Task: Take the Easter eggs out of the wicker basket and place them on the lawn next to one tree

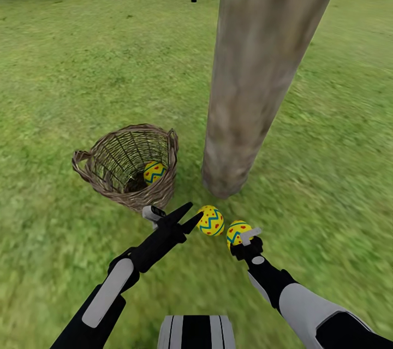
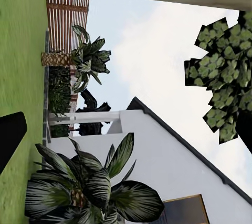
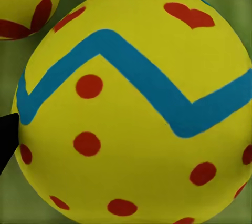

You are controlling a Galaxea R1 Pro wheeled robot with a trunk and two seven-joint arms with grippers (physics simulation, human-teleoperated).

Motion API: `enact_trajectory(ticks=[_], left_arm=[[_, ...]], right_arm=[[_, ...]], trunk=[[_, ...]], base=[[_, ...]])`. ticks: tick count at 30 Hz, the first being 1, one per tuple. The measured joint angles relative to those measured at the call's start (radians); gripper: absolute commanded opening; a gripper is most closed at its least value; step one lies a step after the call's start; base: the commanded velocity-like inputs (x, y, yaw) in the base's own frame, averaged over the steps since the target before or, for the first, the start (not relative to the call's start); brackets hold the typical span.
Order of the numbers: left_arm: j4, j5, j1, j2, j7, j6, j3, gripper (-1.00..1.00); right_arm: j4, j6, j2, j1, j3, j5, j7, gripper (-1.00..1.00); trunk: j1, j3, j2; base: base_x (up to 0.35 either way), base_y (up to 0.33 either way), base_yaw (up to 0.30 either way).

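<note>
Yellow egg [image 3: 136, 108] against right pincer [image 1: 244, 240], blue zigzag, red dots

The right gripper [image 1: 244, 238] partly hides an egg [image 1: 237, 231]; jaws perhaps closed.

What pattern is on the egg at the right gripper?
Yellow egg with a blue zigzag band, red dots and a red heart; clearest in the right wrist view.

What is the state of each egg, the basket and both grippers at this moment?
Egg in basket: not yet taken out.
Middle egg: on the lawn near the tree, free.
Right egg: at the right gripper; grip unclear.
Wicker basket: upright, holds one egg.
Left gripper: open, empty.
</note>
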Motion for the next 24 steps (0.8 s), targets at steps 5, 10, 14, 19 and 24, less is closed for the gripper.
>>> enact_trajectory(ticks=[5, 10, 14, 19, 24], left_arm=[[0.0, 0.0, 0.0, 0.0, 0.0, 0.0, 0.0, 1.0], [0.0, 0.0, 0.0, 0.0, 0.0, 0.0, 0.0, 1.0], [0.0, 0.0, 0.0, 0.0, 0.0, 0.0, 0.0, 1.0], [0.0, 0.0, 0.0, 0.0, 0.0, 0.0, -0.001, 1.0], [0.0, 0.0, 0.0, 0.0, 0.0, 0.0, -0.001, 1.0]], right_arm=[[0.0, -0.001, -0.001, 0.0, -0.002, 0.0, 0.006, -1.0], [-0.03, -0.001, -0.003, 0.0, 0.008, 0.002, -0.003, 1.0], [-0.031, 0.0, -0.003, 0.0, 0.009, 0.001, -0.003, 1.0], [-0.008, 0.0, -0.003, 0.0, 0.012, 0.0, -0.001, 1.0], [0.044, 0.0, -0.003, 0.001, 0.015, -0.012, 0.002, 1.0]], trunk=[[0.0, 0.0, 0.0], [0.001, 0.0, 0.0], [0.001, 0.0, 0.0], [0.0, 0.008, 0.001], [-0.002, 0.027, 0.002]], base=[[0.0, 0.0, 0.0], [0.0, 0.0, 0.0], [0.0, 0.0, 0.0], [0.0, 0.0, 0.0], [0.0, 0.0, 0.0]])
